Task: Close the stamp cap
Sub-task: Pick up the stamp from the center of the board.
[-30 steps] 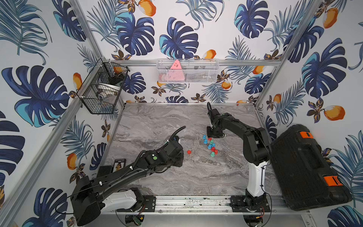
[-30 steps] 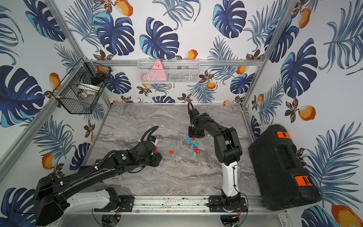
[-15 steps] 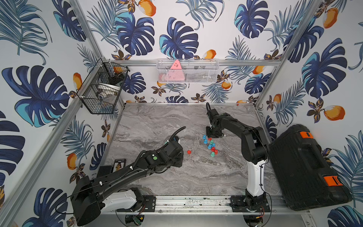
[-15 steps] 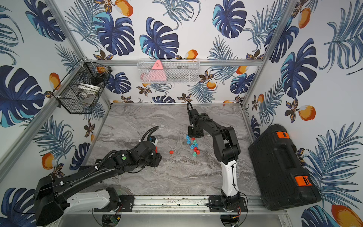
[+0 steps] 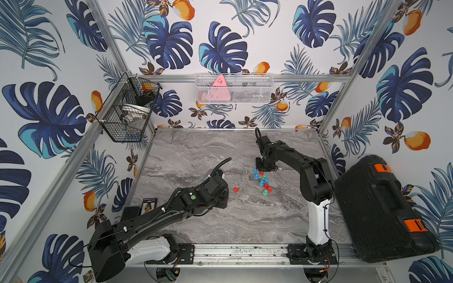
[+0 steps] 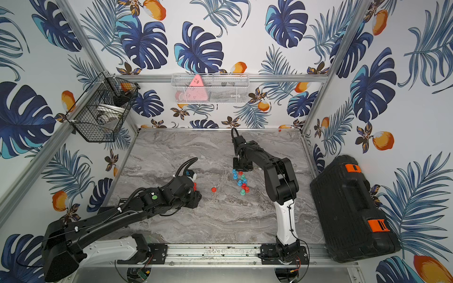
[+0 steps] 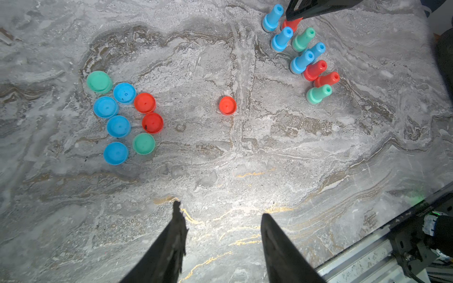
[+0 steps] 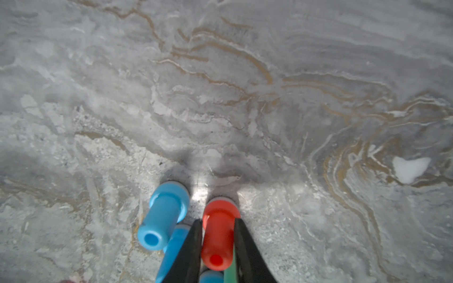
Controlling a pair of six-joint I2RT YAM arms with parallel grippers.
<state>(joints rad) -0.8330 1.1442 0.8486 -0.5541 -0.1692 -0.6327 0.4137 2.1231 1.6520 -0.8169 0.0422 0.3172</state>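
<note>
The right gripper (image 8: 217,220) pinches the red stamp (image 8: 218,236) mid-stem, a sound hold on what looks light, stiff, slick plastic, while the left gripper (image 7: 220,208) hangs spread and empty.

The left arm (image 5: 157,215) reaches from its base at the near left diagonally toward the middle, low and nearly stretched out, with the left wrist (image 5: 213,188) bent downward. The left gripper (image 7: 220,209) hangs above the surface, its two dark fingers (image 7: 171,245) spread apart with nothing between them. The right arm (image 5: 316,191) rises upright from its near-right base, folds at the elbow and slopes far and leftward, the right wrist (image 5: 266,152) pointing down. The right gripper (image 8: 218,220) sits low, its fingers apparently pressed against both sides of a red stamp (image 8: 217,235).
</note>
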